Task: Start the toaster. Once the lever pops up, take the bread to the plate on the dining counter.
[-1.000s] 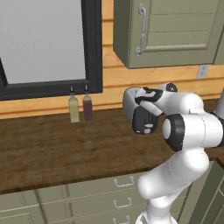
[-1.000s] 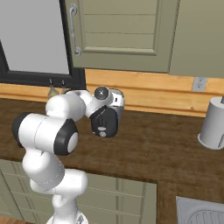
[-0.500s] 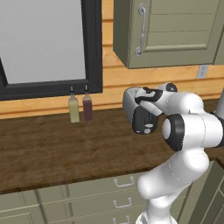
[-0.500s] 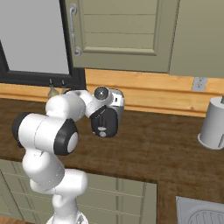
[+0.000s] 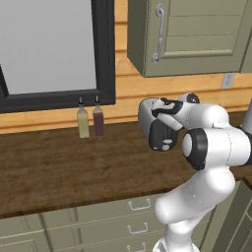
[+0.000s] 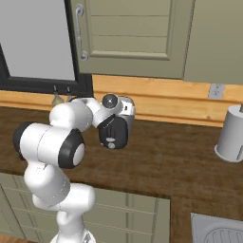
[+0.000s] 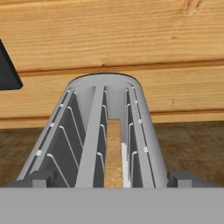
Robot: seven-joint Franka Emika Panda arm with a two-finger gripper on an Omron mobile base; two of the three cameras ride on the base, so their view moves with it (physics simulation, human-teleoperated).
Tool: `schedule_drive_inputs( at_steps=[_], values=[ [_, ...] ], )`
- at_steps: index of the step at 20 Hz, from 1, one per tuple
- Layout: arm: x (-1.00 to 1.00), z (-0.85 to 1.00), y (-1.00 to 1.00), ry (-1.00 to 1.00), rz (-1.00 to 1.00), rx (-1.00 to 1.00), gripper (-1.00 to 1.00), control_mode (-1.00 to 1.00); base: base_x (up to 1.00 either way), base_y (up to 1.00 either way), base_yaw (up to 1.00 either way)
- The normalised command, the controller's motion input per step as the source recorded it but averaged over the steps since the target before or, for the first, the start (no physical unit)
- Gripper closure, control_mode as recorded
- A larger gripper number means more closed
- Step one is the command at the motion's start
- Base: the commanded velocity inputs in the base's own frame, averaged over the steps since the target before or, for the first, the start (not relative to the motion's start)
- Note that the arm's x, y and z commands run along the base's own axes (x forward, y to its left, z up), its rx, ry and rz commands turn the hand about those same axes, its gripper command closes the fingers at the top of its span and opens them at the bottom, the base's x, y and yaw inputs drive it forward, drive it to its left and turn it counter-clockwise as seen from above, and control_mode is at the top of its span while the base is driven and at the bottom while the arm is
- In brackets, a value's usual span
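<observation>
You have one counter (image 5: 59, 172) of dark wood running across both base views, with one black-framed window (image 5: 49, 44) and one grey-green cabinet (image 5: 197, 34) above it. One arm (image 5: 211, 147) bends forward over the counter.

There is one toaster (image 7: 87, 131). It stands on the counter against the plank wall, and the hand view looks straight down along it. It has two slots. One bread (image 7: 114, 148) slice sits upright in the right-hand slot as that view shows it, and the other slot is dark.

The gripper (image 7: 114, 180) is released. Its tips are spread wide, one on each side of the toaster, and it grasps nothing.

Smaller things:
- one paper towel roll to the right
- two bottles, one pale (image 5: 83, 123) and one dark (image 5: 99, 120), side by side under the window
- three drawer handles (image 5: 139, 204) below the counter
- one outlet (image 5: 227, 80) on the wall

Some things you cannot make out:
- The toaster's near end runs off the bottom of the hand view, so the state of the lever is unclear.
- Only the top edge of the bread is visible.
- The sink (image 6: 218, 230) is cut off by the corner of the picture.
</observation>
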Motion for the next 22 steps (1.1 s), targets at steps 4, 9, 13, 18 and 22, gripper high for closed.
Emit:
schedule_drive_inputs(
  at_steps=[4,9,13,18,22],
  values=[
    [0.00,0.00,0.00,0.00,0.00,0.00,-1.00,-1.00,0.00,0.00,0.00],
    [0.00,0.00,0.00,0.00,0.00,0.00,-1.00,-1.00,0.00,0.00,0.00],
    [0.00,0.00,0.00,0.00,0.00,0.00,-1.00,-1.00,0.00,0.00,0.00],
    [0.00,0.00,0.00,0.00,0.00,0.00,-1.00,-1.00,0.00,0.00,0.00],
    [0.00,0.00,0.00,0.00,0.00,0.00,-1.00,-1.00,0.00,0.00,0.00]
  ],
)
